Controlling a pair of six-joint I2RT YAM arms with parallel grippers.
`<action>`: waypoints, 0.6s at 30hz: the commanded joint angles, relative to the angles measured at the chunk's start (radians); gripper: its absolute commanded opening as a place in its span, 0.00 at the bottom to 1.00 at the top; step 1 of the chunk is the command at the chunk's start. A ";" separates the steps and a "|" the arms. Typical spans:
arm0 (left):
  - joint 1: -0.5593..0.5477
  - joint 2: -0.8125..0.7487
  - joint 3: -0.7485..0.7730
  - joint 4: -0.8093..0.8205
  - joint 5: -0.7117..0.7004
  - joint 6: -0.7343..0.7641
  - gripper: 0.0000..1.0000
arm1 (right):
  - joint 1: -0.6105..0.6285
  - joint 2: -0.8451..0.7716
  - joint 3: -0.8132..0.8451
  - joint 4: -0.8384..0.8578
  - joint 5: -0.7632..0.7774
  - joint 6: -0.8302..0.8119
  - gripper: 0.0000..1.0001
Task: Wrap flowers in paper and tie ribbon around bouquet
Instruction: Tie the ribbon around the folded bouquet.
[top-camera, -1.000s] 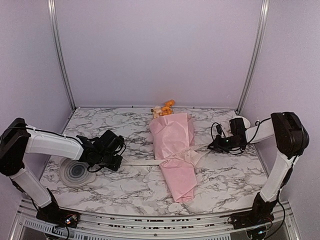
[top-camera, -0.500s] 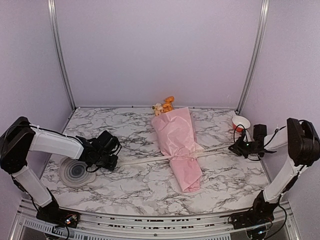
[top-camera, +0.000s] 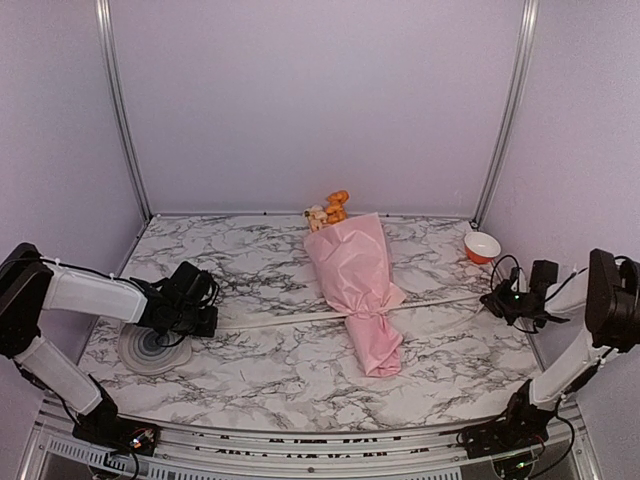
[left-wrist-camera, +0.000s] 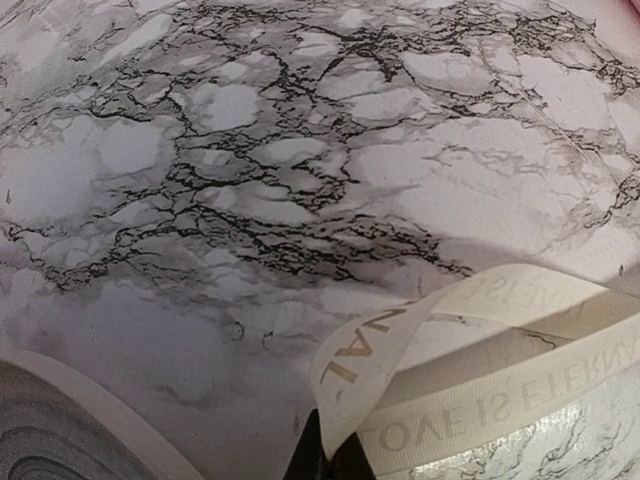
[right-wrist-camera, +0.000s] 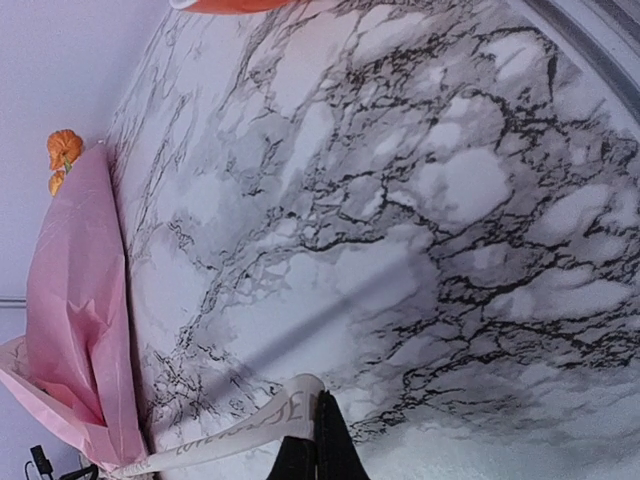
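Note:
The bouquet lies in the middle of the table, a cone of pink paper with the orange and yellow flowers showing at its far, wide end. The cream ribbon is cinched round its narrow part and runs out taut to both sides. My left gripper is shut on the ribbon's left end, which folds over at the black fingertips, printed letters showing on the ribbon. Far to the right, my right gripper is shut on the other end of the ribbon.
A round grey ringed disc lies under the left arm, its rim close to the left gripper. A small red-and-white bowl stands at the back right, just beyond the right gripper. The enclosure walls stand close behind both arms.
Both grippers have drawn apart, left going left and right going right, pulling the ribbon straight. The ribbon has tightened round the bouquet, which shifted slightly and now looks narrower at the waist.

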 joint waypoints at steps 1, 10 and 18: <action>0.058 -0.065 -0.084 -0.038 -0.070 -0.041 0.00 | -0.056 -0.014 -0.007 0.108 0.112 0.043 0.00; 0.159 -0.296 -0.217 0.017 -0.091 -0.095 0.00 | -0.101 -0.007 -0.039 0.151 0.132 0.072 0.00; 0.209 -0.341 -0.262 0.043 -0.063 -0.119 0.00 | -0.146 -0.011 -0.057 0.161 0.133 0.082 0.00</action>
